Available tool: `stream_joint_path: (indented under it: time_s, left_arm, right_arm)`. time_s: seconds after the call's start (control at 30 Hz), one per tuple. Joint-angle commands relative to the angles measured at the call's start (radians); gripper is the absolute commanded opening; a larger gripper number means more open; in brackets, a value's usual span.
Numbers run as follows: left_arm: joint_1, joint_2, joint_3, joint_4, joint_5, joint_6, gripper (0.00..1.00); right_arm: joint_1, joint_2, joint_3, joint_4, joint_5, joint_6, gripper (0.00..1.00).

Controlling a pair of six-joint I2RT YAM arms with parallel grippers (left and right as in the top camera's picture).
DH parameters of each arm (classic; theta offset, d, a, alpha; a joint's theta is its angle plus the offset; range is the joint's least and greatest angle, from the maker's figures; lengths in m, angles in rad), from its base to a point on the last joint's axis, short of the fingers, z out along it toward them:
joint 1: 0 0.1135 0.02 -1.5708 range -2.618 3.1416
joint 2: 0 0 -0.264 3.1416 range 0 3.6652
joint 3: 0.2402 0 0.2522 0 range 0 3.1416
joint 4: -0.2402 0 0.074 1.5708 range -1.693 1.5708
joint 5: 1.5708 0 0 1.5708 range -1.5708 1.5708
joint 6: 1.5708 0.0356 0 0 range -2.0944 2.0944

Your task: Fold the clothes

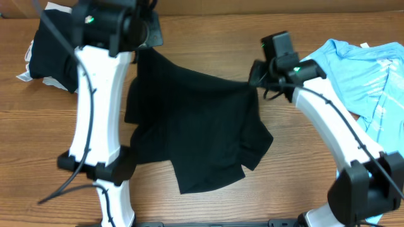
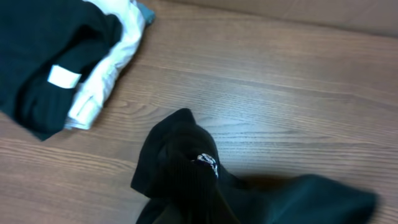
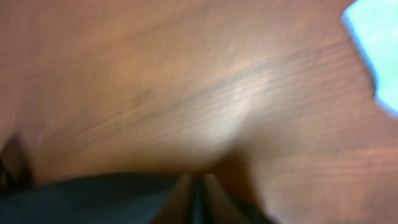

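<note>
Pinches the far-left corner of the black T-shirt (image 1: 196, 126) with the left gripper (image 1: 149, 43), jaws pressed together on a bunched wad of fabric. Holds the right gripper (image 1: 254, 77) at the shirt's far-right corner; cannot tell whether spread or pinching, given the blurred wrist view. Leaves the rest of the shirt rumpled across the middle of the wooden table (image 1: 208, 31), between a folded pile of black and white clothes (image 1: 50, 57) at far left and light blue T-shirts (image 1: 366, 69) at right.
</note>
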Motion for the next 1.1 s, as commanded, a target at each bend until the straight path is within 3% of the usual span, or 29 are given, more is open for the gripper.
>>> stream_joint_path:
  time_s: [0.0, 0.03, 0.07, 0.1, 0.3, 0.47, 0.63, 0.77, 1.07]
  left_arm:
    - [0.005, 0.052, 0.001, 0.02, -0.02, 0.025, 0.04]
    - [0.005, 0.07, 0.001, 0.023, -0.021, 0.034, 0.04]
    - [0.004, 0.083, 0.001, 0.023, -0.021, 0.042, 0.04]
    - [0.003, 0.095, 0.001, 0.021, -0.02, 0.048, 0.04]
    - [0.006, 0.139, 0.001, 0.015, -0.013, 0.056, 0.04]
    - [0.013, 0.143, 0.001, 0.018, -0.013, 0.056, 0.04]
    - [0.013, 0.143, 0.001, 0.016, -0.013, 0.056, 0.04]
    - [0.011, 0.143, 0.001, 0.016, -0.013, 0.056, 0.04]
    - [0.01, 0.143, 0.001, 0.009, -0.013, 0.056, 0.04]
  right_arm:
    - [-0.069, -0.011, 0.006, 0.045, -0.023, -0.03, 0.4]
    - [-0.087, -0.015, 0.019, 0.037, -0.068, -0.05, 0.63]
    - [-0.1, -0.019, 0.032, 0.015, -0.109, -0.052, 0.78]
    - [-0.112, -0.024, 0.045, -0.017, -0.149, -0.052, 0.81]
    - [-0.105, -0.059, 0.059, -0.322, -0.354, -0.052, 0.83]
    - [0.023, -0.059, -0.04, -0.452, -0.348, -0.047, 0.82]
    - [0.154, -0.059, -0.174, -0.364, -0.313, -0.048, 0.82]
    - [0.249, -0.059, -0.288, -0.242, -0.165, -0.048, 0.8]
    - [0.282, -0.055, -0.459, 0.011, -0.048, -0.08, 0.75]
